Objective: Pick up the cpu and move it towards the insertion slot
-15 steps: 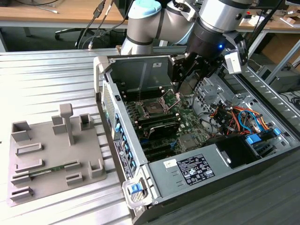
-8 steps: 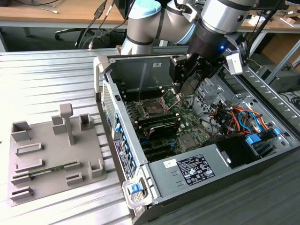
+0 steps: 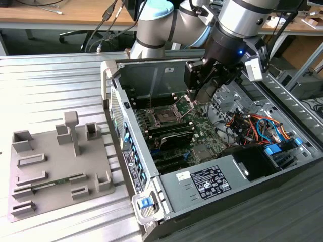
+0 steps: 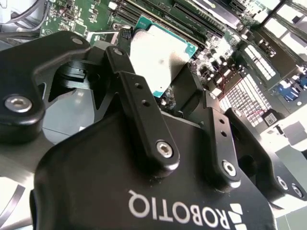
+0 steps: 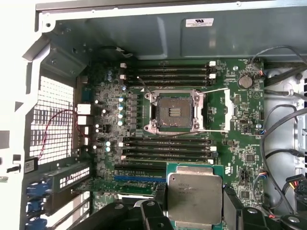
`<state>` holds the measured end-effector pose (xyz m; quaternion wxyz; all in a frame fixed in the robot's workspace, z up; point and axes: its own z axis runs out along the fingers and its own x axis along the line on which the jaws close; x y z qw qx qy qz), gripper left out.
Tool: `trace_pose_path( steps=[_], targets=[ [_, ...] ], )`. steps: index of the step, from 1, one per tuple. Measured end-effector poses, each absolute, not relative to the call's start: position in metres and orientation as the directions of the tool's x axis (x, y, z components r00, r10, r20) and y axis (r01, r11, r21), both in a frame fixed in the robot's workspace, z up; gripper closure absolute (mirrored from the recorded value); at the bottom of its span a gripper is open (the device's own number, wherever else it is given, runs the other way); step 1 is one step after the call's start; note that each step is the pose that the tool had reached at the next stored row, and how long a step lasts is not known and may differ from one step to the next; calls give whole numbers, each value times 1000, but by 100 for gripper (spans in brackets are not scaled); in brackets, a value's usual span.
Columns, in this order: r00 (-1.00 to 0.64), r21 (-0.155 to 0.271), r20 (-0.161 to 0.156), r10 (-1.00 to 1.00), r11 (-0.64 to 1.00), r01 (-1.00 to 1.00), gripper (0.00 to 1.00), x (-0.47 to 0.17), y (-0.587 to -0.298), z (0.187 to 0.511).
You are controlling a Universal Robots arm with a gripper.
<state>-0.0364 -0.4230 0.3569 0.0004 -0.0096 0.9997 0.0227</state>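
Pincer [image 4: 158, 72] grips the cpu [image 5: 194, 196]; seemingly above the board, short of the insertion slot [image 5: 173, 112].

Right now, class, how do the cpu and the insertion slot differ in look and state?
The cpu has a silvery metal top with a green rim; the insertion slot is dark inside a silver frame. The cpu is held by the gripper above the board; the insertion slot sits fixed and empty. Both are square.

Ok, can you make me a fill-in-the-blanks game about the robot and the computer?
1. The gripper is holding the ____.
2. The square CPU socket on the green motherboard is ____, with no chip in it.
3. The cpu has a ____-coloured rim.
4. In the exterior view, the grey tray lies on the computer case's ____ side.

Missing words: cpu; empty; green; left
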Motion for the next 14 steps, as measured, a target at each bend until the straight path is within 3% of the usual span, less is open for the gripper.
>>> trace_pose_path(
  steps=[14],
  targets=[
    [-1000, 45, -1, -19, 999, -19, 45, -26, -422, 351]
  ],
)
